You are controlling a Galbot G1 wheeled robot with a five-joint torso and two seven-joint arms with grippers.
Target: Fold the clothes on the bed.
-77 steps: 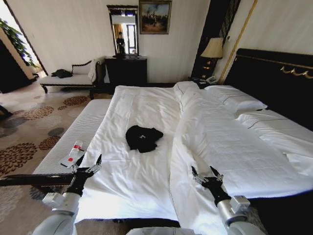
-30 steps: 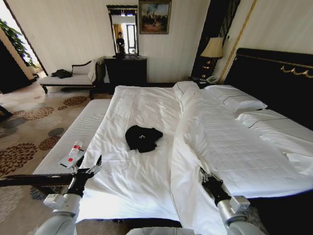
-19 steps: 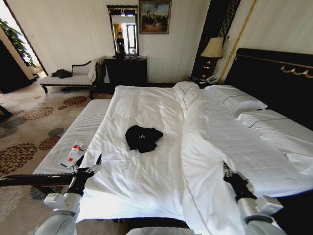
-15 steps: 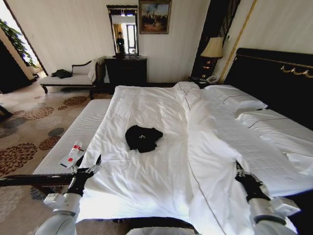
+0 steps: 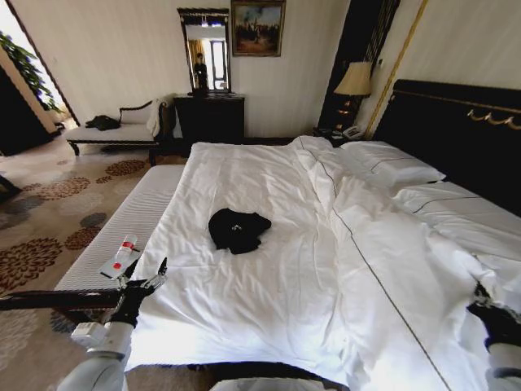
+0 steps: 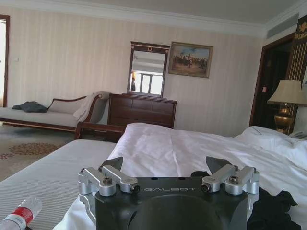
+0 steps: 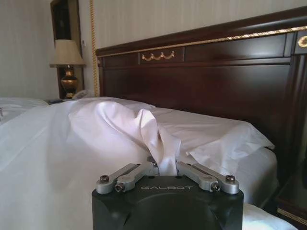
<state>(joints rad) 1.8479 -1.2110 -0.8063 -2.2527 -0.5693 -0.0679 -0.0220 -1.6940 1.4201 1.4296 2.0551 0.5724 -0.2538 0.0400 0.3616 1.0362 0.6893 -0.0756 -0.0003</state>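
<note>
The clothes, a crumpled black T-shirt (image 5: 238, 230), lie in a heap on the white duvet of the bed (image 5: 269, 175), left of the middle. The T-shirt (image 6: 277, 211) also shows dark just beyond my left gripper in the left wrist view. My left gripper (image 5: 148, 265) (image 6: 164, 165) hovers open at the bed's near left corner, well short of the shirt. Far off at the bed's right side, my right gripper (image 5: 483, 293) (image 7: 164, 164) is shut on a bunched fold of the white duvet (image 7: 160, 139), close to the dark headboard (image 7: 201, 72).
A grey-white striped bench (image 5: 122, 224) runs along the bed's left side with a plastic bottle (image 5: 125, 245) and a small card on it. Pillows (image 5: 395, 169), a lamp (image 5: 355, 81) and a dresser with a mirror (image 5: 210, 114) stand beyond. Patterned carpet lies to the left.
My right gripper shut on the folded-over duvet edge and dragged it far to the right, spreading the duvet flatter across the bed. The left arm and the T-shirt stayed put.
</note>
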